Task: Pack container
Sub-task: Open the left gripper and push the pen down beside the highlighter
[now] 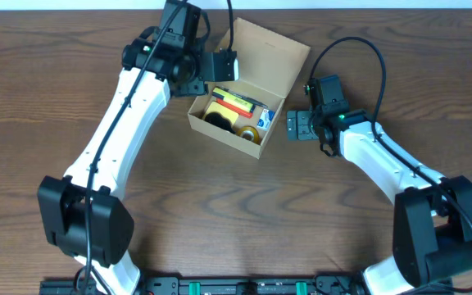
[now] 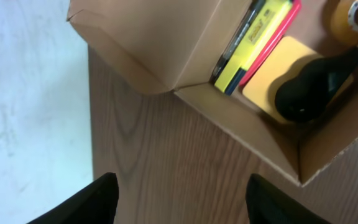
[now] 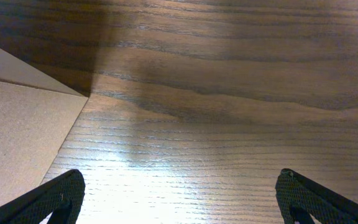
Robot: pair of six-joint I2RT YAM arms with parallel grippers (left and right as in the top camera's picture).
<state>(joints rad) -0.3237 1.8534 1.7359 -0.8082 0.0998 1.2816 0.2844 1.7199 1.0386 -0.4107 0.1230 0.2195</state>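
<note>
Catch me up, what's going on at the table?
The cardboard box sits open on the table, lid folded back, with several small items already inside. The left gripper hovers open beside the box, holding nothing. The right gripper hangs open over bare table on the box's other side, also empty.

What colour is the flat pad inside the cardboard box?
Orange-yellow; the pad shows best in the left wrist view.

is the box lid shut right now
No, the lid of the container is folded back, leaving its inside exposed.
</note>
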